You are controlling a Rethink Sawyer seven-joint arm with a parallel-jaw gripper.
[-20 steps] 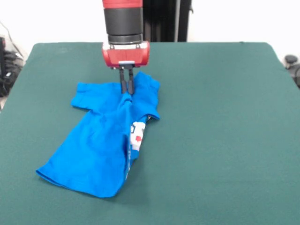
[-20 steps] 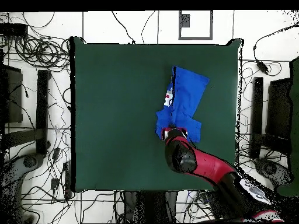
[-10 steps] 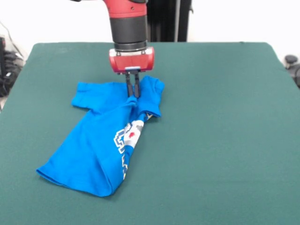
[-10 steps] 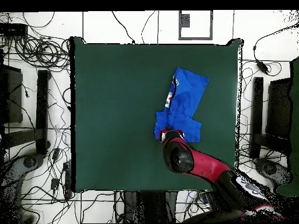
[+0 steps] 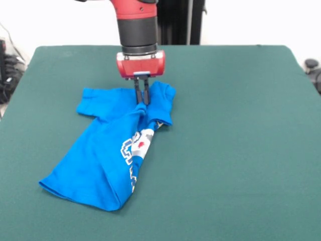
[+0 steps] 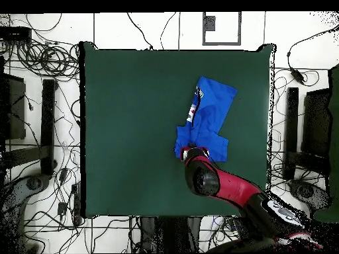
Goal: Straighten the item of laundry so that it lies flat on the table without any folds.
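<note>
T-shirt: bright blue, short-sleeved, thin fabric. Lies on the dark green table, folded lengthwise and not flat. In the front view it sits left of the table's centre; in the overhead view it is in the right half, nearer the right edge than the left.

Long axis: diagonal. In the front view it runs from the hem at lower left, near the front edge, up to the collar and shoulder end at upper right, under the arm. In the overhead view the hem end points toward the top right and the shoulder end toward the bottom, where the arm comes in.

Fold: the right side of the body is turned over along the length, exposing a strip of white printed graphic with red and grey marks along the crease. One sleeve spreads out to the left in the front view; the other is bunched to the right of the crease. Ripples run down the body toward the hem.

Gripper: fingers vertical, pressed close together, pinching a raised ridge of cloth at the shoulder end between the two sleeves. Red and black arm stands directly above it.

Cables cover the floor around the table in the overhead view.
</note>
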